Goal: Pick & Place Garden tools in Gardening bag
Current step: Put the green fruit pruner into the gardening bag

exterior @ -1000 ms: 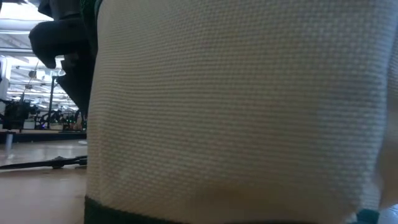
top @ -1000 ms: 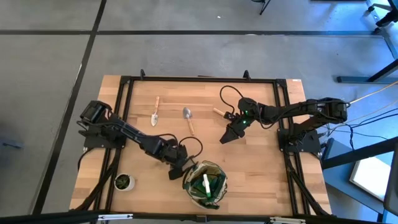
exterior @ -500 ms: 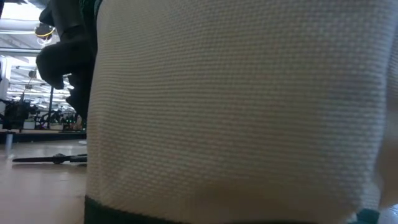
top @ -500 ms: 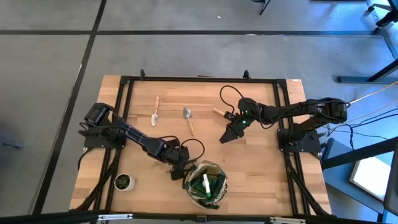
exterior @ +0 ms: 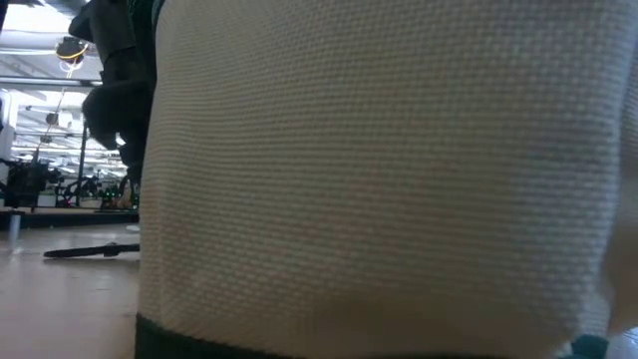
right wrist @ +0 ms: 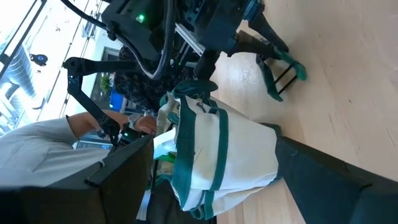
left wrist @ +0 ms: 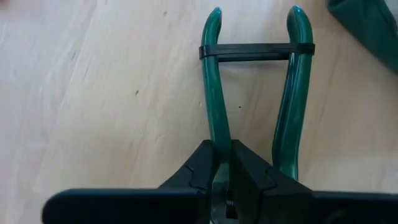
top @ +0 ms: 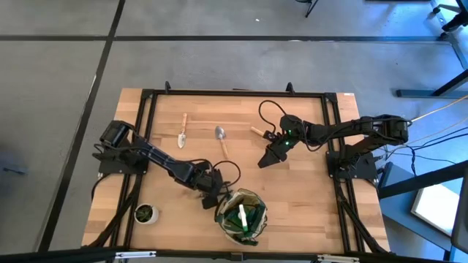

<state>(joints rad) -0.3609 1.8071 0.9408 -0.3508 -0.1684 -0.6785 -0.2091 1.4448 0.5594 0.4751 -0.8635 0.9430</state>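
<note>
Now the left claw point(left wrist: 222, 180) was clamped on the green-handled shears point(left wrist: 255, 93) beside the gardening bag point(top: 243, 214); next, lift and drop in.

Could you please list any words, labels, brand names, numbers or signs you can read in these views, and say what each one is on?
None: no readable text shows in any view.
The gardening bag shows only plain fabric and trim.
The green-handled pruning shears, held by the left gripper, carry no visible marking.
The screens behind the person in the right wrist view are too blurred to read.
</note>
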